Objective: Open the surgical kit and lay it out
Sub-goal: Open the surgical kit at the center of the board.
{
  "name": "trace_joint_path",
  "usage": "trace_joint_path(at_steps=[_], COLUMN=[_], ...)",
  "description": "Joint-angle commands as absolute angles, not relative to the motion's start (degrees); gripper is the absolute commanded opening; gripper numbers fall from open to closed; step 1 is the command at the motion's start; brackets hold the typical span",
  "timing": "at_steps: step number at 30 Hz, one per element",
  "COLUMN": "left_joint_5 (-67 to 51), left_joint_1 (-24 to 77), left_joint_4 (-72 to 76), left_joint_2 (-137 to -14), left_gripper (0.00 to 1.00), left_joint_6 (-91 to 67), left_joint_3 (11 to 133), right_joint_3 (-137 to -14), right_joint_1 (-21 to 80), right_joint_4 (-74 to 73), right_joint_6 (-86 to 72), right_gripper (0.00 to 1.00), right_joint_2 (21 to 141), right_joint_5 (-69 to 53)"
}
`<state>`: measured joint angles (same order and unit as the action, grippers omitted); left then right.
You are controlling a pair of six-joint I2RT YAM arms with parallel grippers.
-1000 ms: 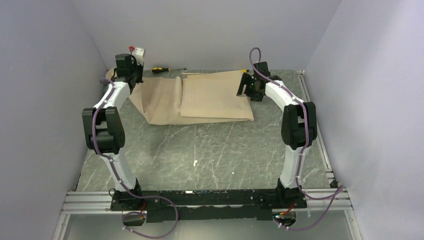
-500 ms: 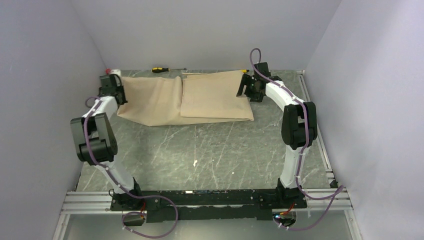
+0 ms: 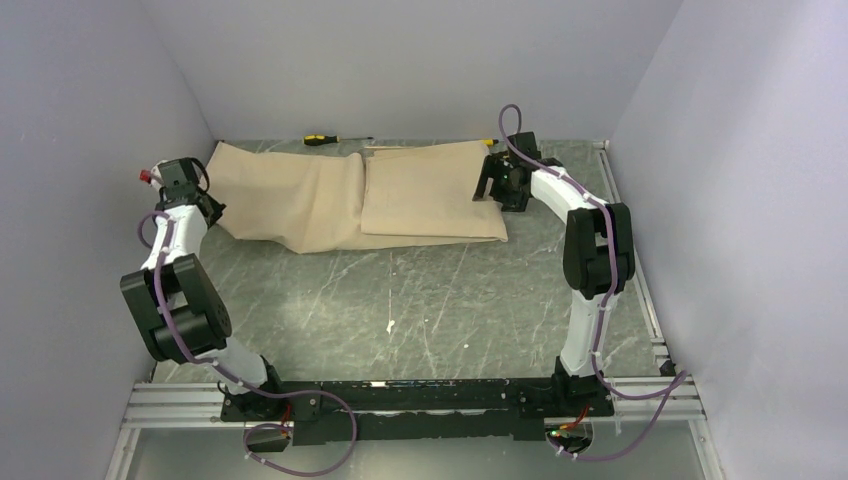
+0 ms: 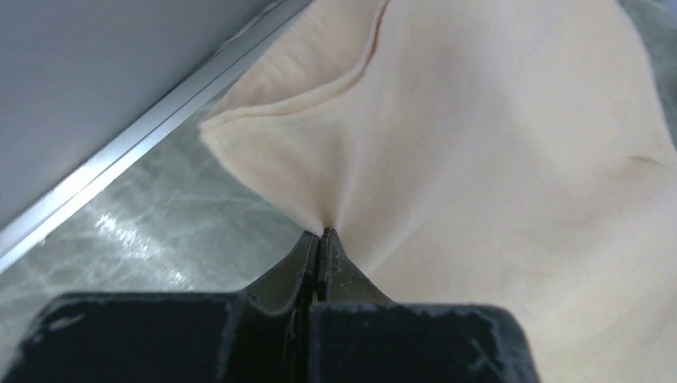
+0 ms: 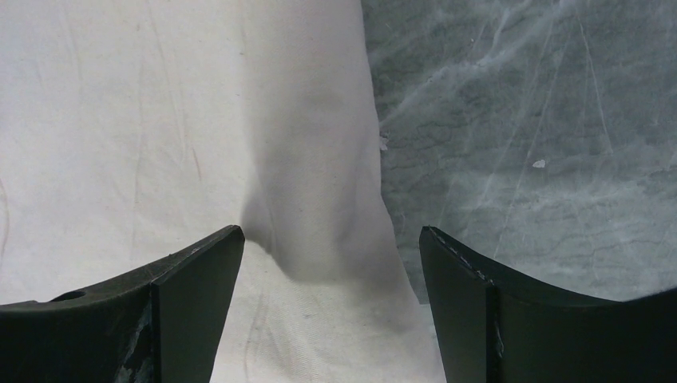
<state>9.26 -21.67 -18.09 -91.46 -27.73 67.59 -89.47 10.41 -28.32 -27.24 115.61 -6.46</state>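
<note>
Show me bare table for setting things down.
Bare: the near half of the table, from the wrap cloth to the arm bases. Crowded: the far half, with cloth, screwdriver behind it, left gripper pinching its corner, right gripper open over its right edge.

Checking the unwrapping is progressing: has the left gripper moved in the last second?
Yes. The left gripper, shut on the wrap cloth, has swung left toward the side wall and away from the yellow-handled screwdriver at the back, pulling the flap open.
</note>
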Motion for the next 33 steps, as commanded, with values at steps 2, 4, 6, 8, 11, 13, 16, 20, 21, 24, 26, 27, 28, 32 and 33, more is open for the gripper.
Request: trace_joint_path(at_steps=[2, 4, 6, 8, 11, 13, 16, 20, 21, 24, 26, 27, 28, 32, 33], left_joint_5=[15.1, 14.3, 14.7, 15.8, 13.3, 9.5, 6.9, 8.1, 8.7, 8.7, 7.2, 6.3, 5.7, 9.4, 10.8], left_joint_1=[-24.2, -25.4, -26.6, -27.6, -27.9, -27.7, -26.6, -25.6, -25.6, -25.6, -25.7, -25.7, -25.6, -25.5, -25.6], left_joint_4=[-27.0, -26.1, -27.1, -29.2, -29.9, -28.5, -27.2, -29.7, -30.4, -30.4, -27.0, -25.3, -23.6, -20.8, -20.5], left_joint_2=[-91.9, -93.4, -96.0, -99.1, -101.1, -100.2, -99.0, -100.4, -100.9, -102.2, -102.2, -102.2, -102.4, -104.4, -104.9], left_gripper=[0.0, 0.0, 0.12, 0.42, 0.64, 0.71, 0.77, 0.83, 0.83, 0.97, 0.99, 0.99, 0.99, 0.8, 0.75], left_joint_6=[-38.9, -37.9, -37.4, -36.6, -33.3, -31.7, -29.1, -29.3, -30.3, -33.0, -34.4, -34.6, -34.6, -34.7, -34.5], left_joint_3=[68.6, 68.5, 69.9, 72.3, 75.5, 76.0, 76.8, 77.4, 77.1, 75.4, 72.9, 71.5, 70.6, 69.0, 69.0], right_joint_3=[-88.1, -87.9, -87.9, -88.3, -88.8, -89.1, -88.9, -88.8, -88.8, -88.9, -89.1, -89.5, -89.8, -90.9, -91.3], right_joint_1=[9.2, 8.9, 8.7, 8.6, 8.5, 8.5, 8.5, 8.6, 8.5, 8.6, 8.6, 8.6, 8.6, 8.6, 8.6], right_joint_4=[-25.1, -24.6, -24.2, -24.5, -25.5, -26.3, -26.5, -26.5, -26.5, -26.3, -26.4, -26.5, -26.7, -27.3, -27.6], right_joint_6=[-27.7, -27.9, -27.6, -27.2, -26.2, -25.9, -25.8, -25.8, -25.9, -26.1, -26.1, -26.0, -25.9, -25.8, -25.8], right_gripper=[0.85, 0.85, 0.85, 0.86, 0.88, 0.89, 0.91, 0.93, 0.93, 0.93, 0.93, 0.93, 0.93, 0.91, 0.91], right_joint_2=[114.0, 113.8, 113.5, 113.4, 113.1, 112.8, 112.0, 112.4, 112.7, 113.6, 114.1, 114.3, 114.6, 115.3, 115.6], right_joint_5=[-8.0, -8.6, -8.9, -8.8, -9.0, -8.7, -8.4, -9.8, -10.1, -10.8, -11.0, -11.1, -11.3, -11.3, -11.3])
